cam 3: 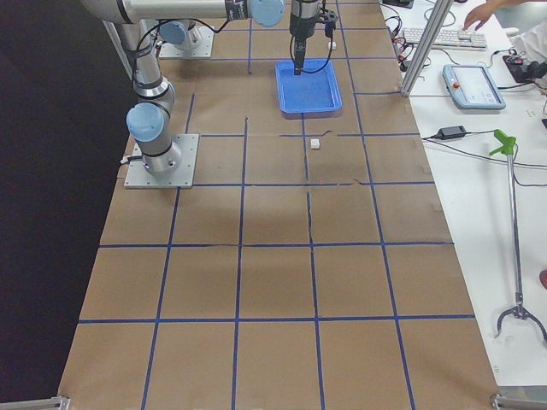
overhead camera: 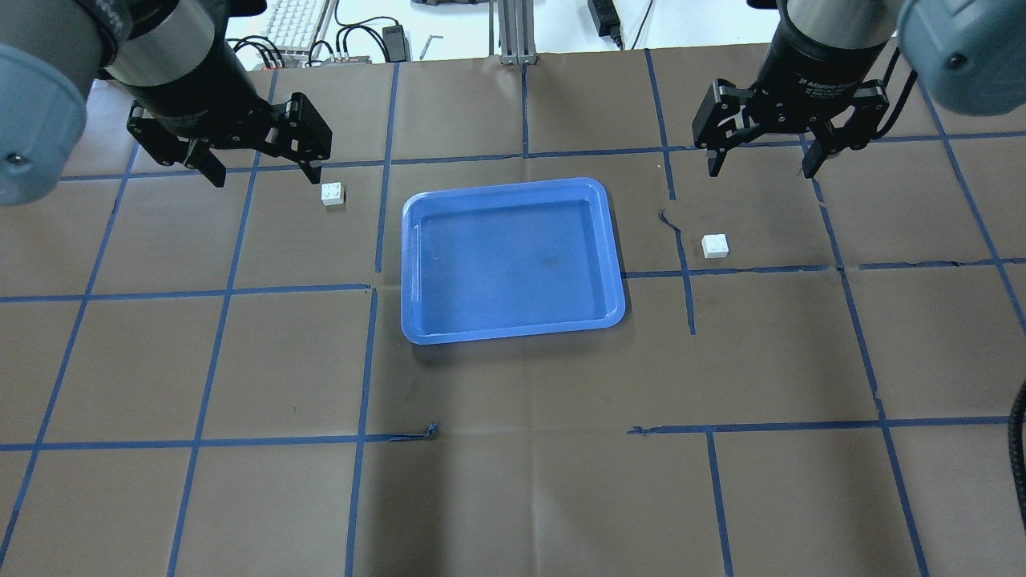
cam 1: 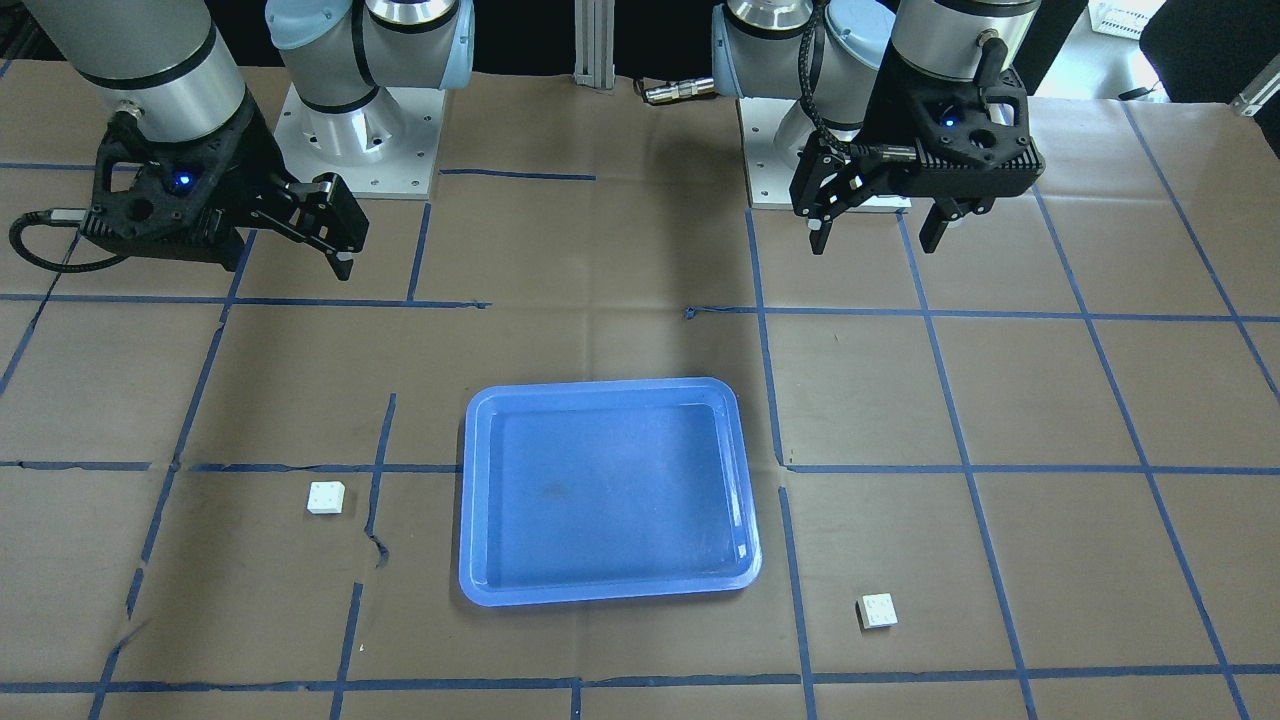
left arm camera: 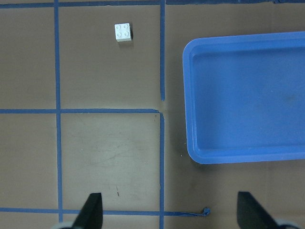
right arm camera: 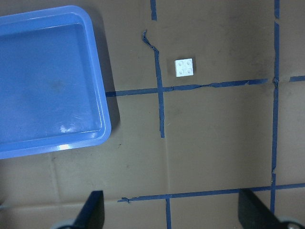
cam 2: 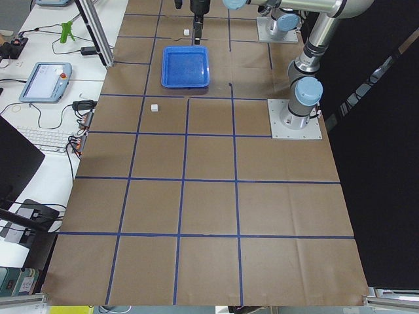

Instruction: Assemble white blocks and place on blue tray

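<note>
with left white block and right white block flat on the paper at opposite sides of blue tray, and left gripper, right gripper both spread wide, empty, may knock so tiny brick aside or pinch it tilted, spoiling the mating.

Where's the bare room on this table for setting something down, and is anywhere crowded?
The blue tray has a bare floor. Bare table lies between the tray and the left-side block, between it and the right-side block, and across the robot's side of the tray. Nowhere is crowded: left gripper and right gripper hang open, touching nothing.
</note>
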Controlling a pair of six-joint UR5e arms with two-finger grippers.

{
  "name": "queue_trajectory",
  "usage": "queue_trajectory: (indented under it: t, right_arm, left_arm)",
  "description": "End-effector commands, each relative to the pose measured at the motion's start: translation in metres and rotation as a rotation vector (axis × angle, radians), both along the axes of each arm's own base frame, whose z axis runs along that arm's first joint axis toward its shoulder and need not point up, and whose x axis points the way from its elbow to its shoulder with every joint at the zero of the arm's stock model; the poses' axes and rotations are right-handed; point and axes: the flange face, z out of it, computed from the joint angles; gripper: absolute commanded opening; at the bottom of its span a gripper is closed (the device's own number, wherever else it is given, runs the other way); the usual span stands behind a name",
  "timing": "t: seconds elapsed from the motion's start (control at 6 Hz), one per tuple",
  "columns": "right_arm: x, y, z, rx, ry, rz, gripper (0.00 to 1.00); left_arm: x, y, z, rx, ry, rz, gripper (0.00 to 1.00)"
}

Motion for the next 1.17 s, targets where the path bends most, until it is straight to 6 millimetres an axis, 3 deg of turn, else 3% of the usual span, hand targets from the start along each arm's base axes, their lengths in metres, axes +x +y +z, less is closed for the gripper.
queue_trajectory:
  t: [0.0,0.5,1.0]
  right_arm:
    - [0.001,0.000,-0.003,0.005,0.000,0.002,1.00]
    - [-0.003,0.000,0.000,0.000,0.011,0.016,1.00]
    - [-0.011,-0.002,-0.005,0.010,-0.002,0.416,1.00]
  left_arm:
    - [-0.001,-0.001,-0.001,0.003,0.003,0.001,0.99]
    - [0.000,0.000,-0.001,0.003,-0.003,0.000,0.99]
    - [0.001,0.000,-0.003,-0.004,-0.002,0.014,0.99]
